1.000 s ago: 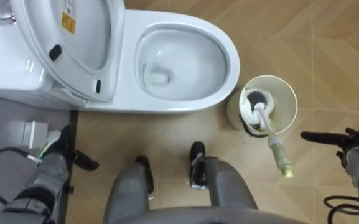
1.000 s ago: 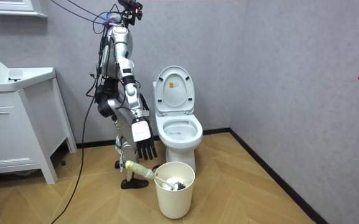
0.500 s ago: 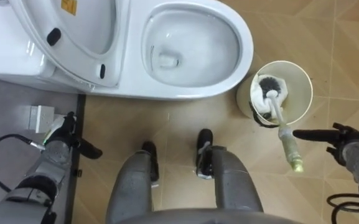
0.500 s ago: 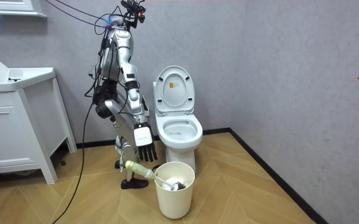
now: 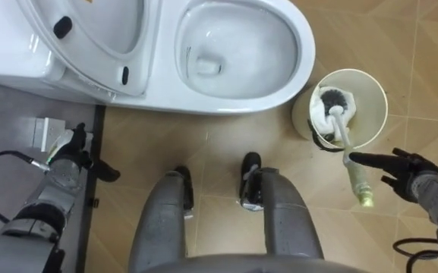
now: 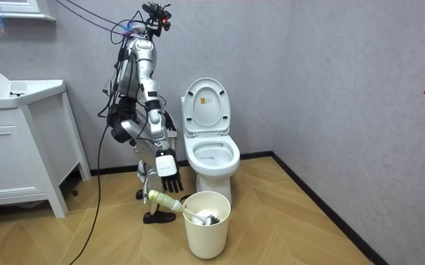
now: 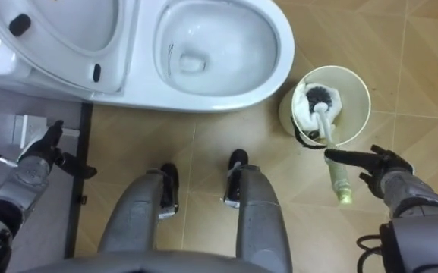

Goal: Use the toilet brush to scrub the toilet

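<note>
A toilet brush (image 5: 351, 155) stands head down in a cream bucket (image 5: 376, 87) on the floor, to the right of the open white toilet (image 5: 302, 53). Its black bristles rest among white paper, and its pale yellow handle (image 7: 338, 178) leans out over the rim toward me. My right hand (image 5: 404, 173) is open, its straight fingers pointing left with the tips at the handle. My left hand (image 5: 68, 155) hangs open at the lower left, close to the grey wall. In the room view I stand upright at the room view's left of the toilet (image 6: 212, 154), behind the bucket (image 6: 207, 221).
The toilet lid (image 5: 89, 30) is raised against the cistern. A small white fitting (image 5: 44, 130) sits low on the grey wall by my left hand. A white sink cabinet (image 6: 20, 140) stands at the room view's left. Wood-pattern floor lies around the bucket.
My right hand has moved left until its fingertips reach the brush handle. The eye view has shifted, so toilet and bucket sit higher and further right. The brush stays in the bucket.
</note>
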{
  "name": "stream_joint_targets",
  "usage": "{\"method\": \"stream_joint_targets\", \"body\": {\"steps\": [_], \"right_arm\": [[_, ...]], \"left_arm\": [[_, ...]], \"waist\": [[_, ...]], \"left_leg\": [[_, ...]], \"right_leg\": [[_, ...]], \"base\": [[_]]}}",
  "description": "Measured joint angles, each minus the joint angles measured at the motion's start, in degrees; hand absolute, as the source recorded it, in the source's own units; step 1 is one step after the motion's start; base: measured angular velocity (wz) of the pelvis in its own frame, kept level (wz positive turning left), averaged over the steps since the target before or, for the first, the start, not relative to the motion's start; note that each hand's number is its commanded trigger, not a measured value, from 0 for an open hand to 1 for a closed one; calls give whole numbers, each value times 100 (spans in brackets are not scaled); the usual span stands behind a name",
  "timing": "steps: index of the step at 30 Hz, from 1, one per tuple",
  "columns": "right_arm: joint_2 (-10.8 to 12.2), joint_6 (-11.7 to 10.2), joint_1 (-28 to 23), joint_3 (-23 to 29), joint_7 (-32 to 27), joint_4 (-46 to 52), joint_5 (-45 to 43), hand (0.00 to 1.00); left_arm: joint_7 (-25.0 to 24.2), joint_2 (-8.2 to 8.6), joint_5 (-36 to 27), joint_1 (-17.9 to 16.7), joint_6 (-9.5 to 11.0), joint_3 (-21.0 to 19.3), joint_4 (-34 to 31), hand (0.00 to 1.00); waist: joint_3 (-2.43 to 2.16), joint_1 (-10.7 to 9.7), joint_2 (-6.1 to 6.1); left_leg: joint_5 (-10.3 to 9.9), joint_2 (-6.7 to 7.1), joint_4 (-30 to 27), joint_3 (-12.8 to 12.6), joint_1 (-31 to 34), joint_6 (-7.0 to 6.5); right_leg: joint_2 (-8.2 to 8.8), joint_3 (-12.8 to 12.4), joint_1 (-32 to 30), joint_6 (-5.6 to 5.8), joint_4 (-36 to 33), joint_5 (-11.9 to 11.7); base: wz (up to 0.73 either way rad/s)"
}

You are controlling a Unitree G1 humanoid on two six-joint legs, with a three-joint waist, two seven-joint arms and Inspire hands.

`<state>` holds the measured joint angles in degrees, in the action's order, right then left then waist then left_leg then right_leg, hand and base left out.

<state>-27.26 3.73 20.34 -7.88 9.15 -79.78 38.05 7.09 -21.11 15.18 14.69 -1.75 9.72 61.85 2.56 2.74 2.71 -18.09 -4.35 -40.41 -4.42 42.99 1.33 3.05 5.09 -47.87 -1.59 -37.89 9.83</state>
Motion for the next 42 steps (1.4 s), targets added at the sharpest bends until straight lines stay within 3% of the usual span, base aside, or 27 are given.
{"method": "stream_joint_targets", "body": {"steps": [12, 28, 35, 42], "right_arm": [[-5, -4, 62, -236, 318, -7, -6, 0], [-48, 12, 169, -497, 320, -24, 174, 0], [-52, 10, 170, -491, 49, 17, 178, 0], [-53, -15, 155, -465, -588, 686, -475, 0]], "left_arm": [[0, -2, -227, 191, 26, 68, 8, 0], [2, -4, -848, 491, -60, 327, 8, 0], [37, -3, -1062, 399, -66, 387, 8, 0], [611, -3, -1118, 146, 61, 480, -90, 0]], "waist": [[26, 90, -122], [44, 73, -156], [46, 37, -153], [51, -27, -130]], "left_leg": [[-29, 46, -287, 2, 459, -15], [-168, 101, -774, 6, 1014, -21], [-266, 98, -1002, 19, 1120, -43], [-279, 96, -1043, 28, 1166, -65]], "right_leg": [[87, 6, -476, -34, -313, 27], [199, -6, -1079, -63, -905, 216], [199, -24, -1160, -34, -1092, 284], [194, -21, -1175, -14, -1072, 273]], "base": [[0], [1], [0], [0]]}}
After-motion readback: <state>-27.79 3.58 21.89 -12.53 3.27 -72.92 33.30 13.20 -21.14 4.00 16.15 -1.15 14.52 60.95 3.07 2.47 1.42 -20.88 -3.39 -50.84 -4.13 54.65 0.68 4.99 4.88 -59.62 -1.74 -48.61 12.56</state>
